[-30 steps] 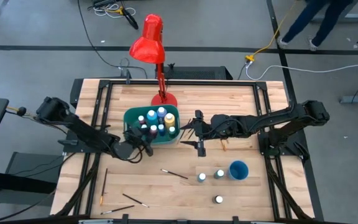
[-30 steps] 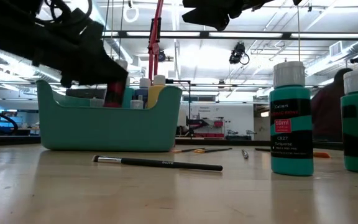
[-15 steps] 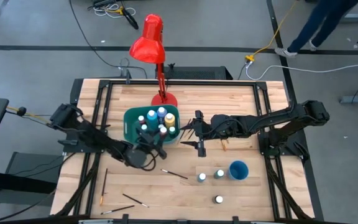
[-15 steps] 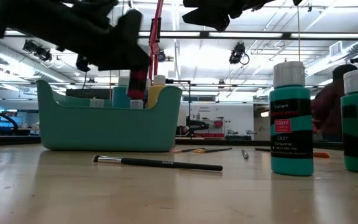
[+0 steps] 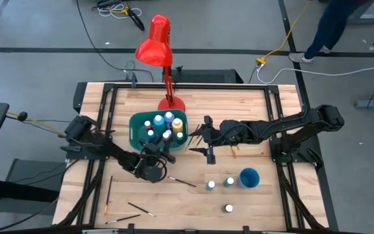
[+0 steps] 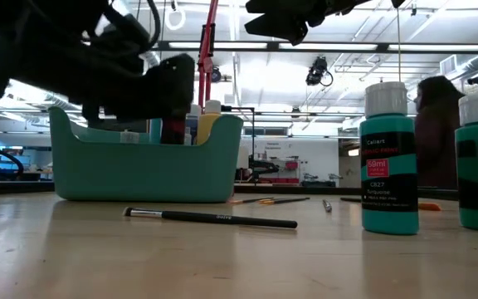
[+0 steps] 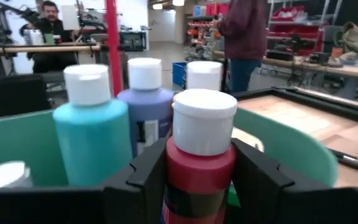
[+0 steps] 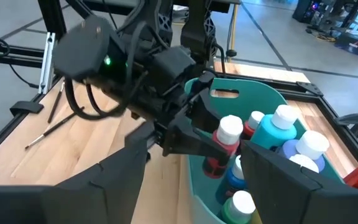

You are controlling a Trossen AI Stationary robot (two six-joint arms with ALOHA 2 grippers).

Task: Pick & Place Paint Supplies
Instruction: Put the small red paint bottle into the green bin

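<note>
My left gripper is shut on a red paint bottle with a white cap at the near wall of the teal bin. The bin holds several other white-capped bottles. My right gripper hangs open in the air just right of the bin, touching nothing. Three loose bottles stand on the near right of the table. Thin dark brushes lie on the wood in front of the bin. My left gripper pinches the red bottle's body just under the cap between its two fingers. The fingers come level from the table's near left. The bottle stands upright, its lower end below the bin's rim; whether it rests on the bin's floor is hidden.
A red desk lamp stands behind the bin. A small blue cup sits near the loose bottles. More brushes lie at the near left. A teal bottle stands close in the low view. People are in the room beyond.
My left gripper has swung toward the table's right along the bin's near wall, turned toward the bin and sunk. The red bottle has gone with it, upright, and now sits lower, dipping behind the bin's rim.
</note>
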